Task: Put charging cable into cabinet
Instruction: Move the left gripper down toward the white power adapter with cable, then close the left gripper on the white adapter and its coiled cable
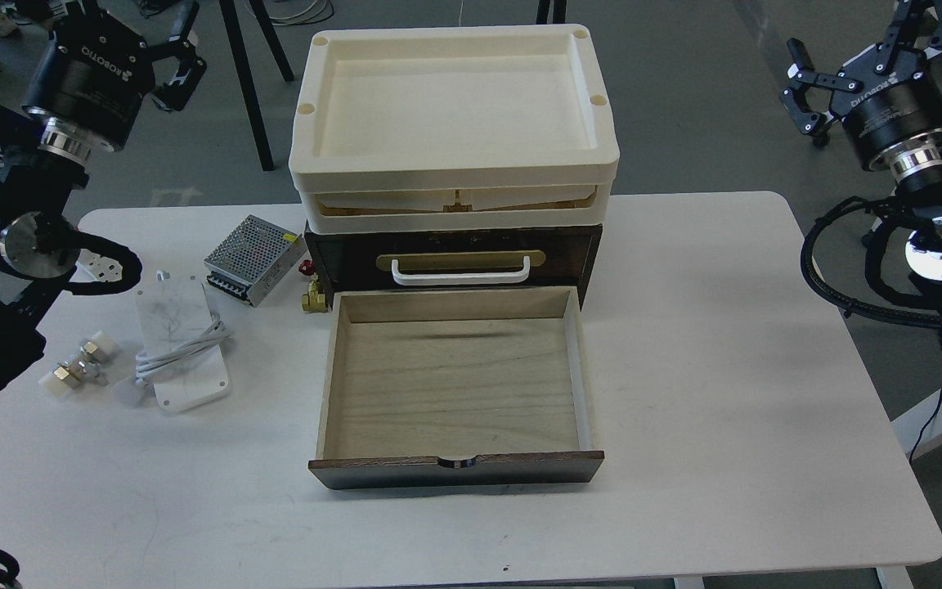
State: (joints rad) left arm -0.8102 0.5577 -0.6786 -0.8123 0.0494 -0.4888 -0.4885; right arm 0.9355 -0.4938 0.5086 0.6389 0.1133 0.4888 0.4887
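- Table (684, 368): white top with rounded corners, fills the middle and lower frame.
- Cabinet (455, 255): dark brown wooden box at centre frame; its front carries a brass plate with a white handle (461, 271).
- Drawer (455, 384): pulled out toward the bottom of the frame, pale wood inside with nothing in it, dark brown front edge with a small notch at its middle.
- Cream trays (455, 106): two stacked on top of the cabinet, upper centre of the frame; the top one is open and bare inside.
- Charging cable (181, 339): left of the drawer, lying flat on the table; a white block with grey veins, a white cord looped across its middle, the plug end resting at its lower left. Apart from both grippers.
- Perforated metal box (252, 258): just above and right of the cable, near the cabinet's left side.
- Brass fitting (314, 298): against the cabinet's lower left corner, a small red part just above it.
- White-and-brass fittings (78, 364): small group left of the cable.
- Left gripper (181, 61): upper left of the frame, raised off the table; jaws spread, holding nothing.
- Right gripper (802, 94): upper right of the frame, beyond the table edge; jaws spread, holding nothing.
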